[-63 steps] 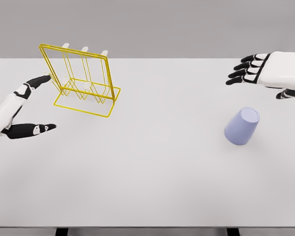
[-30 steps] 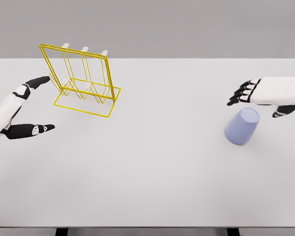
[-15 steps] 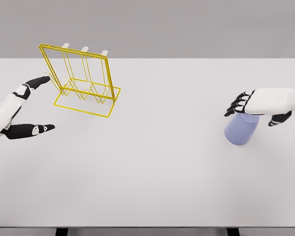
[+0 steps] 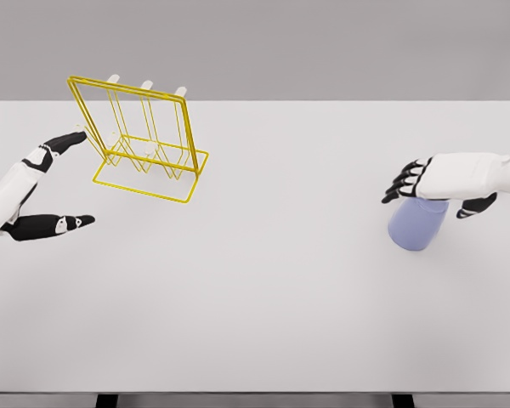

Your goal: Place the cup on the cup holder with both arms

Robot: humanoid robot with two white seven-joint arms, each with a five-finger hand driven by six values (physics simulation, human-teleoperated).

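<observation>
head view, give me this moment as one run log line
phase: reach for cup | right hand: over lavender cup, fingers open, no grasp seen | left hand: open beside yellow wire cup holder | cup: on white table

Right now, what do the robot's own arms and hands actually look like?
Both arms are smooth, glossy white shells with no visible cables or sleeves. The left hand has a white palm casing, black fingers and thumb, and small white patches at the joints. The right hand matches it: a rounded white back, then jointed black fingers with pale bands at the knuckles. I see no logos or lettering.
</observation>
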